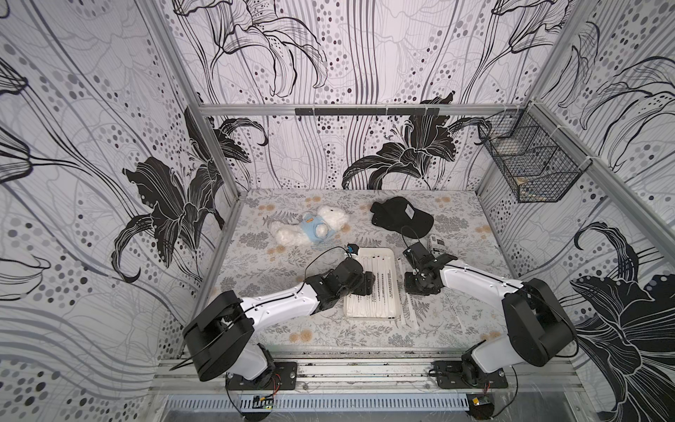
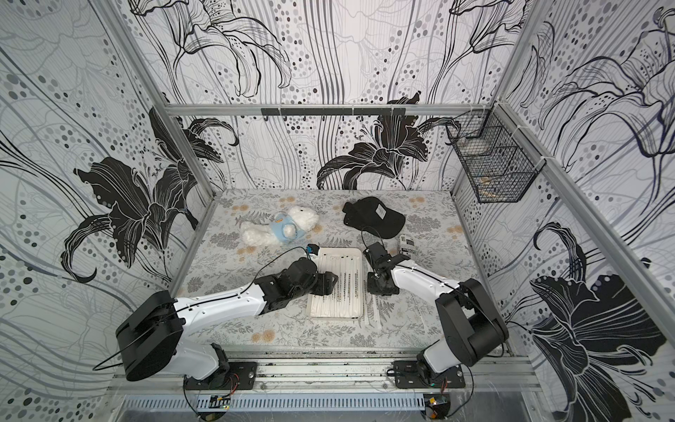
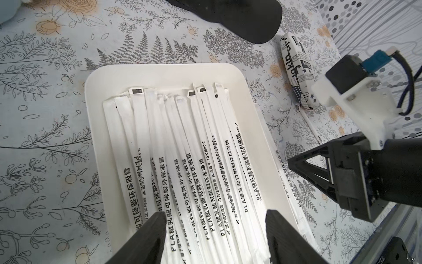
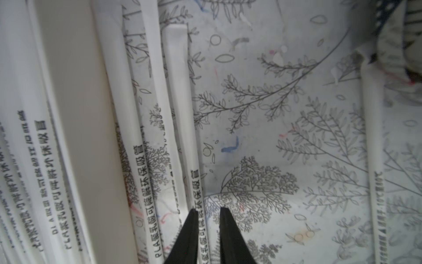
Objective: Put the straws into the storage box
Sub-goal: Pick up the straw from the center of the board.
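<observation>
The storage box [image 3: 159, 68], a shallow white tray, lies mid-table in both top views [image 1: 376, 249] [image 2: 338, 249]. Many straws [image 3: 182, 148] fill it lengthwise. My left gripper [image 3: 215, 213] hangs open and wide over the tray, holding nothing. Several loose straws [image 4: 178, 91] lie on the cloth just right of the tray wall [image 4: 80, 114], and one more straw [image 4: 372, 114] lies farther right. My right gripper [image 4: 209, 209] points down at them [image 1: 420, 288]. Its jaws stand narrowly open astride one loose straw [image 4: 196, 182], with a gap showing on one side.
A black cap [image 1: 401, 217] and a white plush bear [image 1: 310, 228] lie behind the tray. A short printed packet [image 1: 436, 244] sits just behind the right gripper. A black wire basket [image 1: 529, 160] hangs on the right wall. The two arms stand close together across the tray.
</observation>
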{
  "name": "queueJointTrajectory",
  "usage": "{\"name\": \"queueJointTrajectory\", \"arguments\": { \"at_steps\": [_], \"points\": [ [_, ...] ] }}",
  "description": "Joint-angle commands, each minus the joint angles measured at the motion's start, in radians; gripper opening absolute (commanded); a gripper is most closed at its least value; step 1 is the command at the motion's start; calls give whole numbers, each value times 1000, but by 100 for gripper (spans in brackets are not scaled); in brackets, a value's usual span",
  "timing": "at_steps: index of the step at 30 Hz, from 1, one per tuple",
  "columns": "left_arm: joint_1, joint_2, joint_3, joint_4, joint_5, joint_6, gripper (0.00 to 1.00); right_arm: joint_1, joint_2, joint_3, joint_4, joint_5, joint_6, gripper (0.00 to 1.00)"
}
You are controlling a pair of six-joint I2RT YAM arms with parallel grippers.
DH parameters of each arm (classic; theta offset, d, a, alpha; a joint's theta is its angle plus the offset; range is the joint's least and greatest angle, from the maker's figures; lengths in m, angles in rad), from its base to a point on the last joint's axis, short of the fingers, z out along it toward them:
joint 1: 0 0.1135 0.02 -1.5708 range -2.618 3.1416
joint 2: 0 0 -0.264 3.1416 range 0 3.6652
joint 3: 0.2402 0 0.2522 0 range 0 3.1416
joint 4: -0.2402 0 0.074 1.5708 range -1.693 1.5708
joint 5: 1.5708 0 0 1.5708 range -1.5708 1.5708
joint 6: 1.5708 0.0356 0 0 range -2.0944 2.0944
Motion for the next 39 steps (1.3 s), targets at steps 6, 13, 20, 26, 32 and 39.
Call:
{"name": "queueJointTrajectory", "arguments": {
  "at_steps": [6,13,20,26,32,39],
  "points": [
    [-6,17,15,60,42,-12,73,4,52,-8,44,-21,-30,21],
    [-6,12,21,51,33,0,73,-8,58,-41,52,-12,-48,17],
    [-6,-4,29,28,-1,11,73,-19,7,-38,3,23,-63,12],
    [27,-64,18,-7,-71,18,73,-16,-67,59,-112,49,-77,11],
    [115,-166,-22,-41,-113,23,73,49,-88,222,-156,13,-22,10],
    [171,-232,-70,-55,-96,18,73,162,9,250,24,5,160,9]
  ]
}}
